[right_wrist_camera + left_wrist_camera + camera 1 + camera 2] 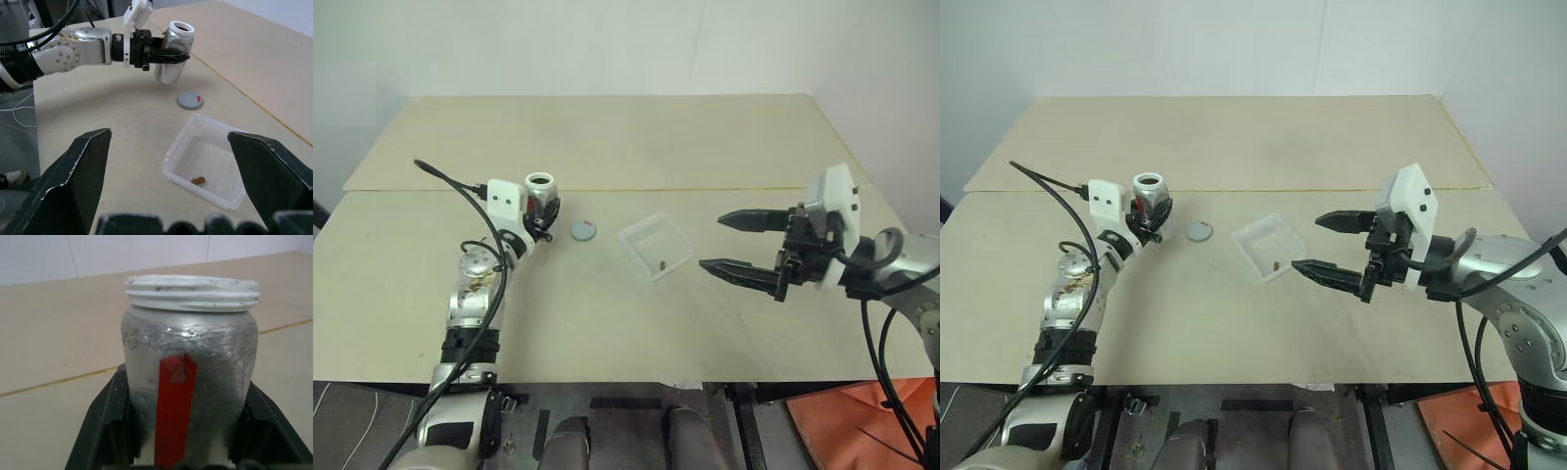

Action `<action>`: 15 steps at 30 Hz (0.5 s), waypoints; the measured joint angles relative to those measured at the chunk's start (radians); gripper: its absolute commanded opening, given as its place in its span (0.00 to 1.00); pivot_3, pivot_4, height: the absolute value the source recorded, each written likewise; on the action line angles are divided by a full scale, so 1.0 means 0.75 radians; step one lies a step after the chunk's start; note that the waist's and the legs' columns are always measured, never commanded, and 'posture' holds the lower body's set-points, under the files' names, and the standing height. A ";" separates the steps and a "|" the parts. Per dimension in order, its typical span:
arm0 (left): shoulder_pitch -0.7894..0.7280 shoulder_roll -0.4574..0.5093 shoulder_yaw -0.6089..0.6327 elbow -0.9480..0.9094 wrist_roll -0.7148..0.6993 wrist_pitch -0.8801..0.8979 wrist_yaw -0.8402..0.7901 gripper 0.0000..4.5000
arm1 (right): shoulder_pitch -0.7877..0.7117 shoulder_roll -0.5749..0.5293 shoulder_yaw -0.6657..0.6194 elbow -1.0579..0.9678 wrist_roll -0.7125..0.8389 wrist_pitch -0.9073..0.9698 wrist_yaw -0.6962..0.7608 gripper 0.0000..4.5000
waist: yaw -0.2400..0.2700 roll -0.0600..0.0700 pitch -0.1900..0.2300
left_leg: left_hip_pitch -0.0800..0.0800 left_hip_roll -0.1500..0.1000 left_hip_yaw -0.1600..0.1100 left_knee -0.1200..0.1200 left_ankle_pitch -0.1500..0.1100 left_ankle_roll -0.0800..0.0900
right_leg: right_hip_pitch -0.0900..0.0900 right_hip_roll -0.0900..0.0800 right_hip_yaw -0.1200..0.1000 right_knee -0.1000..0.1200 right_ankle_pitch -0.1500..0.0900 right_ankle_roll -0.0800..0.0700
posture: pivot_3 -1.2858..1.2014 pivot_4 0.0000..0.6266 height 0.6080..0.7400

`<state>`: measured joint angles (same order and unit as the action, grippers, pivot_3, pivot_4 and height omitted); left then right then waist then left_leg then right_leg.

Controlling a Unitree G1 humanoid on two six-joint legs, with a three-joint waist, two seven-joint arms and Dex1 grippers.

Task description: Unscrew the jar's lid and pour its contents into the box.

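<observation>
My left gripper [544, 209] is shut on the jar [541, 193], a silvery-grey jar with a red mark. The jar [188, 367] stands nearly upright with its white threaded mouth uncovered, and black fingers [105, 426] press on both its sides. The lid [584, 231], a grey disc with a red mark, lies flat on the table just right of the jar. Further right sits the clear box [646, 235] with one small brown bit of the contents [198, 180] inside. My right gripper [711, 242] hangs open to the right of the box, pointing at it.
The work surface is a pale beige table [607, 147] with a seam running across its middle. A black cable [460, 186] loops over my left arm. White walls stand behind the table.
</observation>
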<state>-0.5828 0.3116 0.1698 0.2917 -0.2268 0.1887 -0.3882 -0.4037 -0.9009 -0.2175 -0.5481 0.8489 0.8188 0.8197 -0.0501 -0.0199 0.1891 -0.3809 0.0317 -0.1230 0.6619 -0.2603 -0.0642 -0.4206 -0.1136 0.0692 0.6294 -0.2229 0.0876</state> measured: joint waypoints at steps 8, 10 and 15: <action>0.066 -0.042 -0.009 0.030 0.013 -0.053 0.029 0.64 | 0.011 0.004 0.000 -0.020 0.028 0.000 -0.025 1.00 | 0.005 0.000 -0.001 | 0.000 0.000 0.000 0.000 0.000 0.001 | 0.001 0.000 0.000 0.000 0.000 0.000 | 0.52 0.24 1.00; 0.086 -0.042 -0.014 0.033 0.031 -0.055 0.035 0.78 | 0.023 0.004 -0.001 -0.026 0.036 0.000 -0.029 1.00 | 0.006 0.000 -0.001 | 0.000 0.000 0.000 0.000 0.000 0.001 | 0.001 0.000 0.000 0.000 0.000 0.000 | 0.52 0.24 1.00; 0.151 -0.045 -0.022 0.002 0.043 -0.069 0.038 1.00 | 0.026 0.004 -0.002 -0.033 0.049 0.000 -0.033 1.00 | 0.006 0.000 -0.001 | 0.000 0.000 0.000 0.000 -0.001 0.001 | 0.001 0.000 0.000 -0.001 0.000 0.000 | 0.52 0.24 1.00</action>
<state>-0.4694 0.2777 0.1535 0.2935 -0.1942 0.1370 -0.3596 -0.3842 -0.8979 -0.2193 -0.5730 0.8859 0.8188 0.7953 -0.0455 -0.0199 0.1885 -0.3805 0.0318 -0.1230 0.6618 -0.2609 -0.0633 -0.4201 -0.1136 0.0692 0.6290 -0.2229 0.0875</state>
